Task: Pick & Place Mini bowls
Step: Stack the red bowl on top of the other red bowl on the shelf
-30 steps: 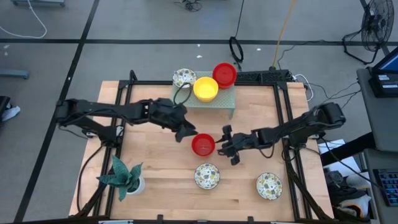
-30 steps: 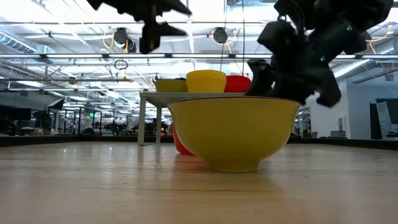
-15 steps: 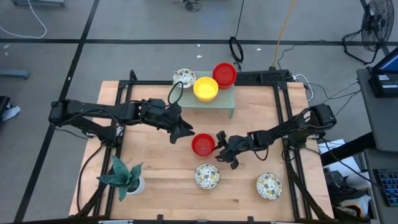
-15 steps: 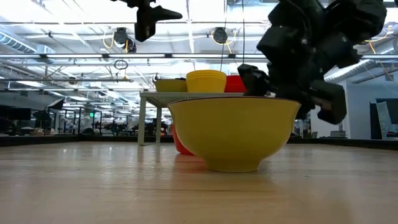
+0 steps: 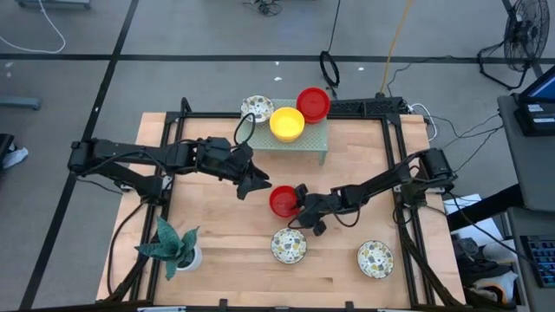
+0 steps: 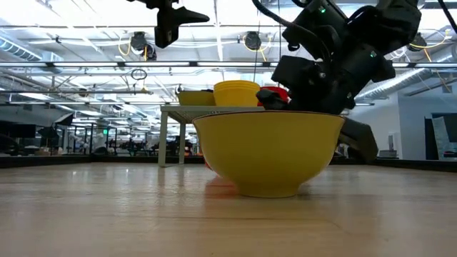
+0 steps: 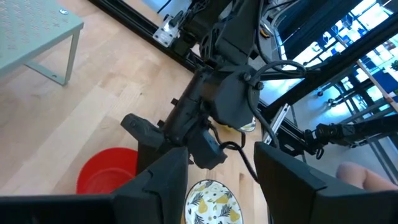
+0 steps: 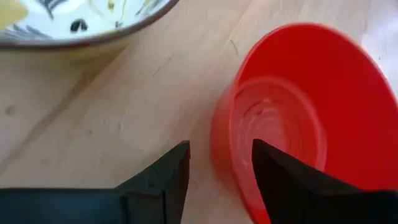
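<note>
High view, table: wooden table (image 5: 225, 260) with a pale green rack (image 5: 314, 142) at its far edge, and a potted plant (image 5: 173, 247) at the near left corner.
High view, bowls on rack: a yellow bowl (image 5: 287, 124) sits on the rack, a red bowl (image 5: 313, 104) is just behind it, and a speckled bowl (image 5: 257, 108) is at the rack's left end.
High view, bowls on table: a second red bowl (image 5: 283, 201) sits mid-table, with two more speckled bowls nearer the front, one (image 5: 289, 245) in the middle and one (image 5: 375, 258) to the right.
High view, right gripper: right gripper (image 5: 303, 208) is right at the mid-table red bowl's right edge.
High view, left gripper: left gripper (image 5: 251, 182) hangs just left of and behind that red bowl, apart from it.
Low view: a big yellow bowl (image 6: 268, 151) fills the centre, really close to the camera. The right arm is behind it, the left gripper (image 6: 171, 18) up high.
Left wrist view: its fingers (image 7: 165, 180) stand open with nothing between them. The red bowl (image 7: 109, 177) and a speckled bowl (image 7: 210, 200) are below.
Right wrist view: fingers (image 8: 168, 171) are spread, one each side of the red bowl's (image 8: 298, 118) near wall. Not clamped, gap still visible.
</note>
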